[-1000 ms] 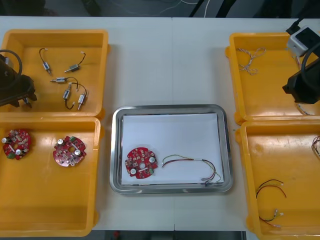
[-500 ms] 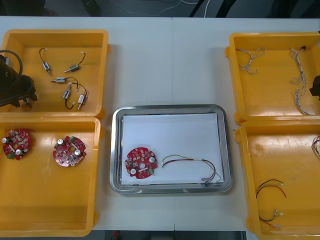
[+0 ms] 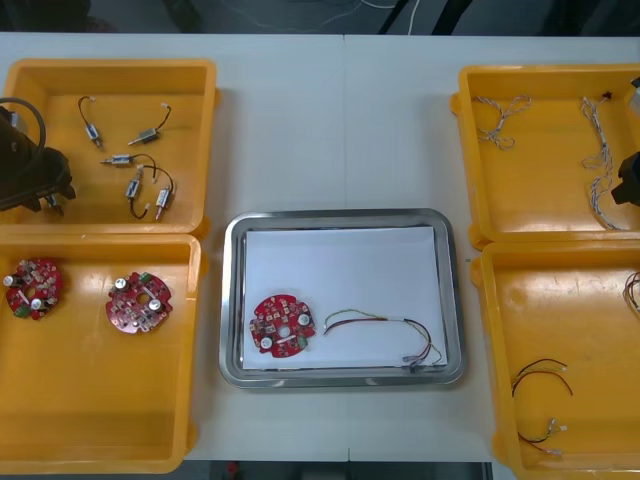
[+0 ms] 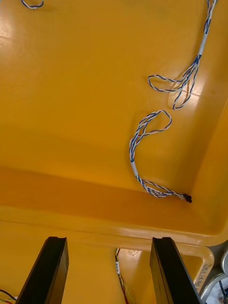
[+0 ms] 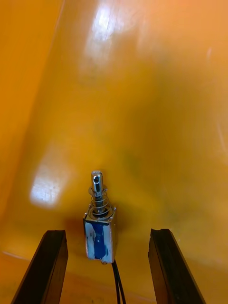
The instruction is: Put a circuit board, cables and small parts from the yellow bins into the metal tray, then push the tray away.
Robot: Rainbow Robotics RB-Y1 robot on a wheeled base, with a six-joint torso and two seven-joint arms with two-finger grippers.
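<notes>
While the right gripper is mostly cut off in the front view, far right of the tray, its fingers are seen spread wide and empty, with a blue and white cable in the right bin beyond them. The left gripper, far left of the tray, is spread too, with a small metal part lying between its fingers and touching neither. Inside the tray lie a board and a thin cable.
</notes>
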